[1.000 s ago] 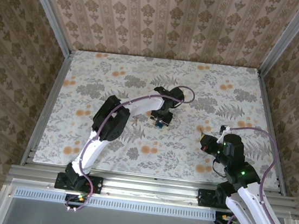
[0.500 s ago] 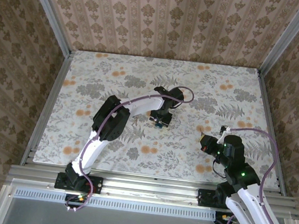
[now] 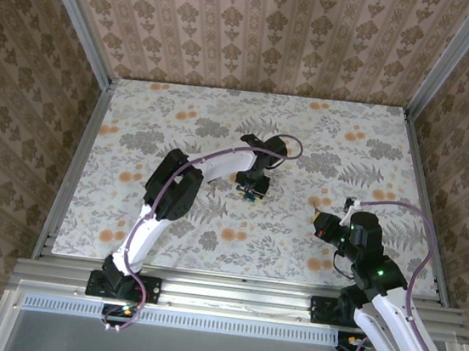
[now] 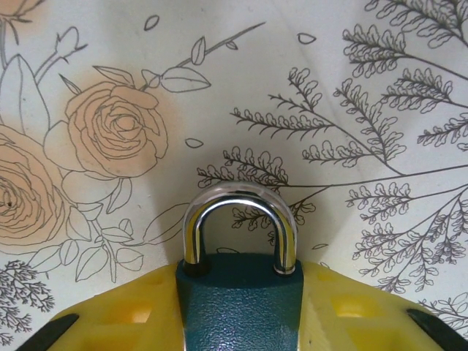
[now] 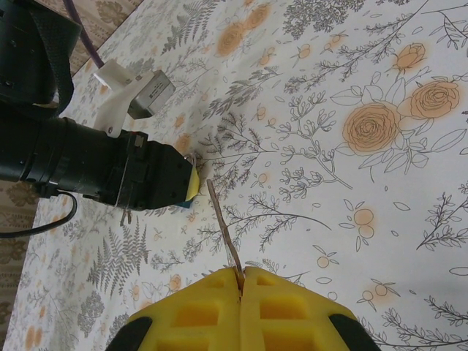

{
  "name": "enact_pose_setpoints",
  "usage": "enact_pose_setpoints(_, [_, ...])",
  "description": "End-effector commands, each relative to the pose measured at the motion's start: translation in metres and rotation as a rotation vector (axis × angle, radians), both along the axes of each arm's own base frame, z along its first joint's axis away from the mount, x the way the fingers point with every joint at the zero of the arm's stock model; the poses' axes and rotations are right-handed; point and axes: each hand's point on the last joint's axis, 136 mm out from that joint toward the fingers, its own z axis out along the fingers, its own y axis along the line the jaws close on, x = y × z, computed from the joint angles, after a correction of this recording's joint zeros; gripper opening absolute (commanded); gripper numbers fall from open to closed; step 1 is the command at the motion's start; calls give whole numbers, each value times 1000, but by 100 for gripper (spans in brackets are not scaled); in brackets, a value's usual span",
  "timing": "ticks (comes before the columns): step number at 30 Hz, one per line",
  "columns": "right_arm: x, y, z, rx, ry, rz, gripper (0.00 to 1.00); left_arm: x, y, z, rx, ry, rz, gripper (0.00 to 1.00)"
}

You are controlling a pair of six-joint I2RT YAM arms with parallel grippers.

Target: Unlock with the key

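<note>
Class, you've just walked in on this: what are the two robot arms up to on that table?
The left gripper is closed around the body of a small blue padlock near the middle of the flowered table. The padlock's silver shackle has both legs seated in the body. The right gripper pinches a thin metal key, which sticks out toward the padlock with a gap between them. The key is not yet in the lock.

From the top view I have the padlock point(image 3: 251, 195) near the middle of the desk point(image 3: 183, 109), sitting between the pads of the left gripper point(image 3: 251, 191), which reaches in from its 12 o'clock side. The right gripper point(image 3: 321, 221) lies well apart at about 3 o'clock from the padlock. The key point(image 3: 314, 206) sticks out of its front towards 10 o'clock.
</note>
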Motion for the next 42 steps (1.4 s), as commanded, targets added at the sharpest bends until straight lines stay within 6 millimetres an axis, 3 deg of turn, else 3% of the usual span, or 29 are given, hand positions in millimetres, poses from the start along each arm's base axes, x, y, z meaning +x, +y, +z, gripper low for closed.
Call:
enact_pose_setpoints(1, [3,3,3,33,-18,-1,0,-13,18,-19,44,80,59,27])
enact_pose_setpoints(5, [5,8,3,43,-18,22,0,-4,23,0,-59,49,170,21])
enact_pose_setpoints(11, [9,24,2,84,-17,97,0,11,42,36,-220,-15,364,21])
enact_pose_setpoints(18, [9,46,9,122,-69,200,0,10,43,51,-350,0,487,21])
enact_pose_setpoints(27, [6,75,18,70,-217,291,0,10,28,75,-524,29,608,22])
enact_pose_setpoints(34, [15,91,15,70,-240,304,0,10,27,91,-551,22,611,22])
enact_pose_setpoints(42, [27,112,6,76,-247,309,0,10,30,94,-494,30,597,24])
